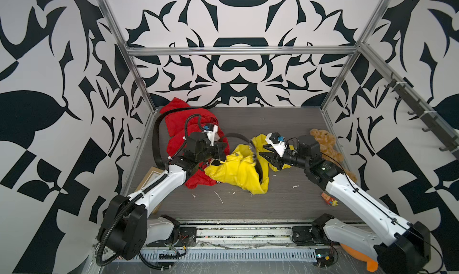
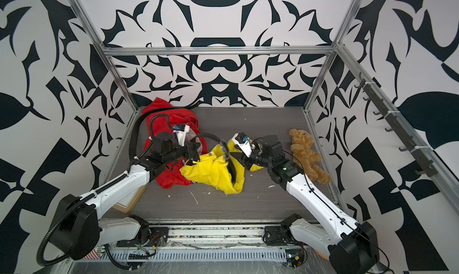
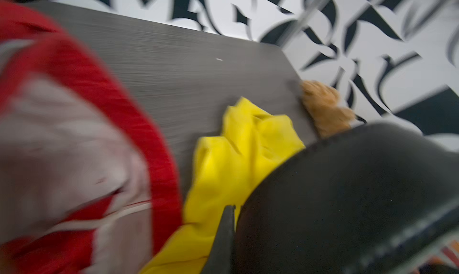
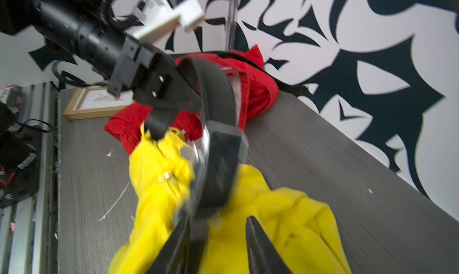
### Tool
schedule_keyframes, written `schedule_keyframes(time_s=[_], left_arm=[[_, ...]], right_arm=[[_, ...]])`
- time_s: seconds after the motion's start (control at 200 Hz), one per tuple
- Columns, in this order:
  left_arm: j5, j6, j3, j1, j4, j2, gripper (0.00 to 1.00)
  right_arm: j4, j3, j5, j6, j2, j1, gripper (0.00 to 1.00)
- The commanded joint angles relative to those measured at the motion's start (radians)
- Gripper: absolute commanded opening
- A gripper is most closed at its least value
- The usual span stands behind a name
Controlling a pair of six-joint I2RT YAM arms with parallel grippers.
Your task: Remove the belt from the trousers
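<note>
Clothing lies heaped on the grey table (image 1: 273,126): a red garment (image 1: 178,141) toward the far left corner, and the yellow trousers (image 1: 236,171) crumpled near the middle, their left edge overlapping the red cloth. The black belt (image 1: 259,171) sits on the trousers; in both top views it runs along the yellow fabric on the side nearer the right arm, and one stretch of it curves up clear of the cloth (image 2: 232,171).

The left gripper (image 1: 216,161) reaches in over the red garment, its jaws pressed together on the belt at the trousers' left edge. The right wrist view shows this grip (image 4: 156,131), the belt coming up out of the yellow cloth at the fingertips.

The right gripper (image 1: 262,151) points at the belt from the other side. Its jaws stand apart, and in the right wrist view (image 4: 218,218) the belt (image 4: 218,166) passes down between them, close against one finger and clear of the other.

The left wrist view is badly blurred; yellow cloth (image 3: 236,148) and red cloth (image 3: 149,136) can be made out.

A brown teddy bear (image 1: 327,146) lies beside the right arm, and a picture frame (image 1: 151,178) rests at the table's left edge, partly under the left arm
</note>
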Motion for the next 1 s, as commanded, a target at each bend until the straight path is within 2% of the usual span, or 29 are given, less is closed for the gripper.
schedule_keyframes(time_s=[0.0,0.1,0.195,0.245,0.34,0.475,0.48,0.485,0.49,0.5,0.505,0.515,0.525,0.62,0.755,0.865,0.995], left_arm=[[-0.169,-0.112,-0.035,0.119,-0.062,-0.027,0.0],[-0.117,-0.01,0.01,0.092,-0.082,-0.03,0.0],[-0.091,0.099,0.047,0.026,-0.086,-0.046,0.0],[-0.033,0.162,0.056,-0.002,-0.07,-0.054,0.0],[0.017,0.2,0.053,-0.046,-0.035,-0.079,0.0],[0.027,0.222,0.057,-0.085,-0.023,-0.102,0.0],[0.027,0.223,0.059,-0.085,-0.025,-0.102,0.0],[0.027,0.224,0.06,-0.086,-0.026,-0.102,0.0],[0.026,0.223,0.061,-0.086,-0.027,-0.102,0.0],[0.027,0.224,0.063,-0.089,-0.03,-0.102,0.0],[0.027,0.225,0.064,-0.089,-0.031,-0.102,0.0],[0.027,0.225,0.067,-0.091,-0.032,-0.102,0.0],[0.026,0.224,0.069,-0.092,-0.035,-0.102,0.0],[0.02,0.233,0.085,-0.108,-0.054,-0.099,0.0],[0.01,0.247,0.099,-0.129,-0.069,-0.096,0.0],[0.008,0.25,0.104,-0.14,-0.072,-0.101,0.0],[0.004,0.25,0.106,-0.147,-0.076,-0.112,0.0]], right_arm=[[-0.062,0.023,0.04,-0.006,-0.044,-0.033,0.0],[-0.088,0.043,0.024,-0.013,-0.027,-0.031,0.0],[-0.081,0.054,-0.011,-0.009,-0.003,-0.031,0.0],[-0.076,0.065,-0.04,-0.004,0.019,-0.031,0.0],[-0.038,0.08,-0.099,0.018,0.071,-0.005,0.0],[0.064,0.078,-0.145,0.025,0.136,0.081,0.03],[0.069,0.077,-0.145,0.025,0.139,0.086,0.05],[0.074,0.076,-0.144,0.026,0.142,0.09,0.12],[0.079,0.076,-0.143,0.028,0.143,0.094,0.24],[0.089,0.075,-0.141,0.031,0.148,0.102,0.55],[0.094,0.075,-0.138,0.031,0.151,0.107,0.63],[0.103,0.075,-0.135,0.034,0.155,0.117,0.72],[0.108,0.075,-0.13,0.034,0.161,0.126,0.75],[0.129,0.106,-0.091,0.051,0.221,0.196,0.82],[0.246,0.092,-0.062,0.104,0.267,0.241,0.9],[0.269,0.103,0.036,0.101,0.304,0.279,0.99],[0.331,0.097,0.106,0.109,0.331,0.287,0.99]])
